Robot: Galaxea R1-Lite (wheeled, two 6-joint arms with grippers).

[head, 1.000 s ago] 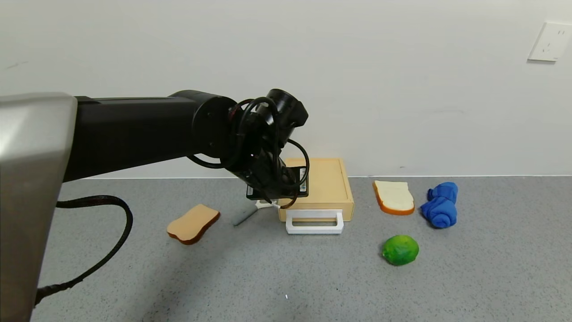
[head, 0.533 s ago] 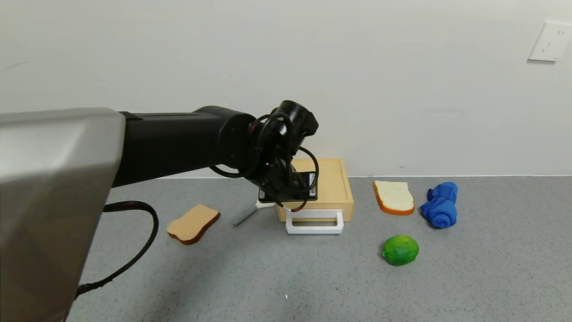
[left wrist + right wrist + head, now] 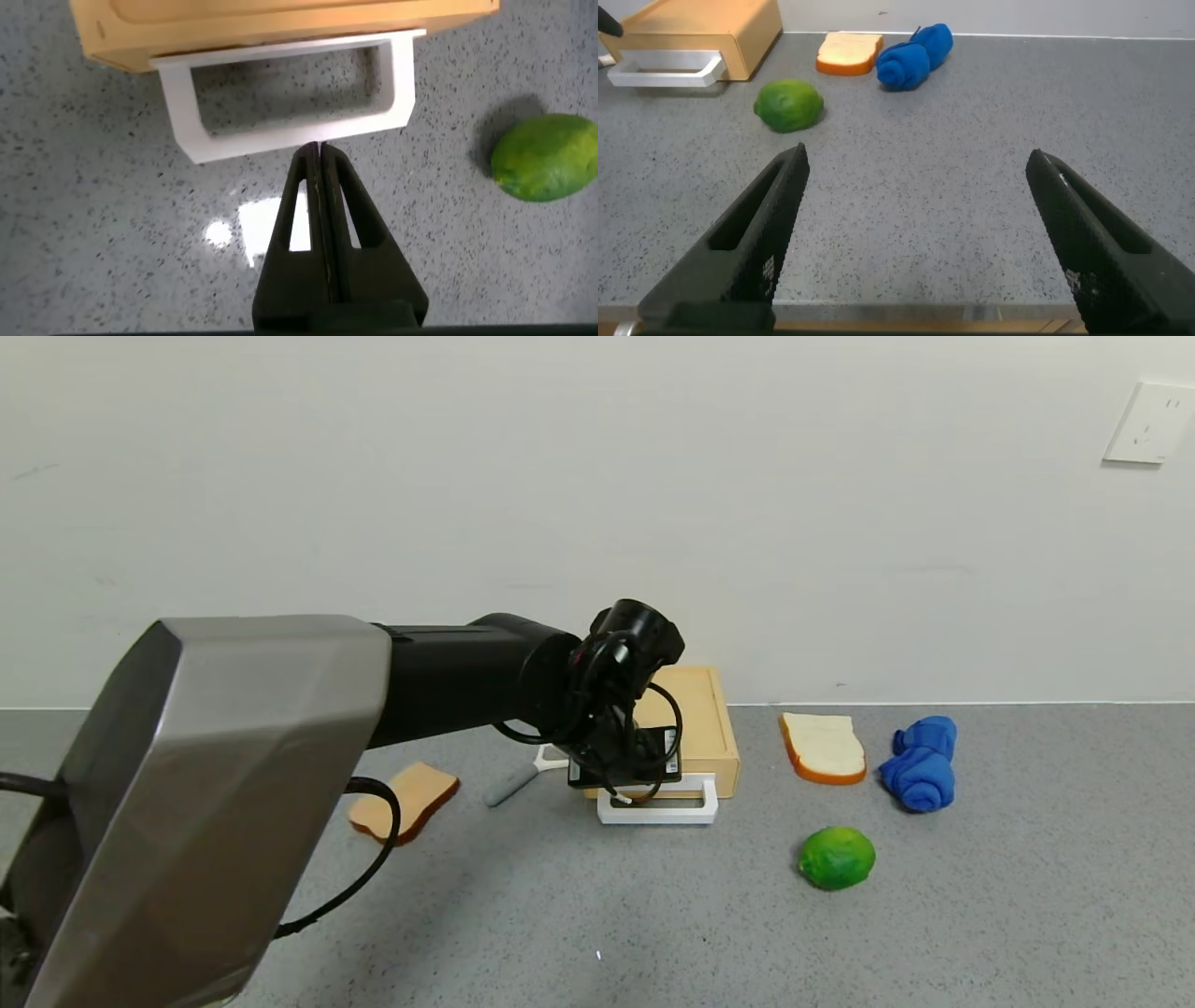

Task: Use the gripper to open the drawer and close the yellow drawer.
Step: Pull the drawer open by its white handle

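Just in front of the white loop handle (image 3: 291,100), on the robot's side of it: left tool (image 3: 317,154), tips pressed together into one narrow point, holding nothing. Aimed straight at the middle of the handle's near bar, still well above it, coming down. Not hooked into the loop, by the look of the left wrist view.

Behind the handle, away from the robot: the drawer (image 3: 686,728), pale yellow-tan, flat on the grey tabletop (image 3: 934,933) with its back to the wall, seemingly closed or nearly so. Long axis of the handle bar crosswise to the tool's line of reach, so travel of the drawer runs along the tool's own axis, toward and away from the robot.

Likely needed for opening: tips down inside the loop, behind the near bar, then a pull back toward the robot.

Far off to the right, parked low over the tabletop: right tool (image 3: 915,238), fingers spread wide, empty, much farther from the handle than the left.
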